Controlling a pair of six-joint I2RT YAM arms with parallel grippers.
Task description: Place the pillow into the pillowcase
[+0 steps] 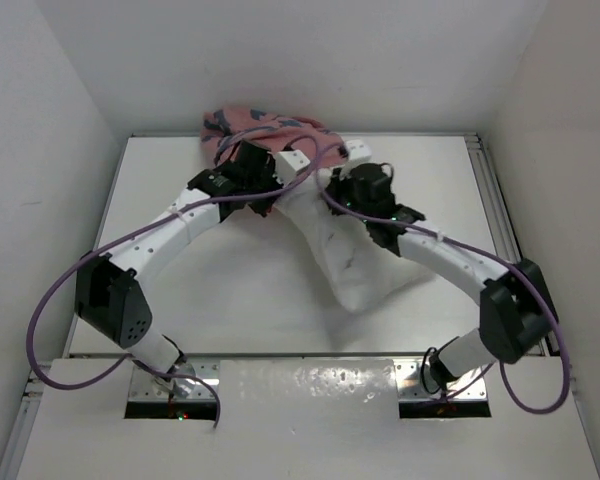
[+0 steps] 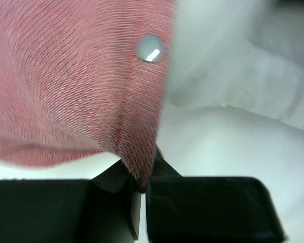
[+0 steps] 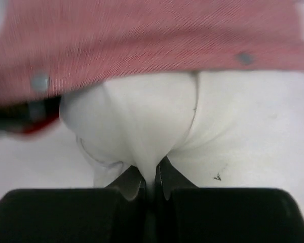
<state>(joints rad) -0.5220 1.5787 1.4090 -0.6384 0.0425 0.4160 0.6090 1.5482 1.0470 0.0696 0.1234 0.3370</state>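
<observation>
The white pillow lies slanted mid-table, its far end under the mouth of the pillowcase, a bunched pale pink heap with dark blue marks at the back. My left gripper is shut on a pinch of the pillowcase's red hem, with the pillow just to the right of it. My right gripper is shut on a fold of pillow fabric; the red pillowcase edge with snap buttons spans the top of that view, over the pillow.
The white table is walled on the left, back and right. A metal rail runs along the right edge. Purple cables loop from both arms over the table.
</observation>
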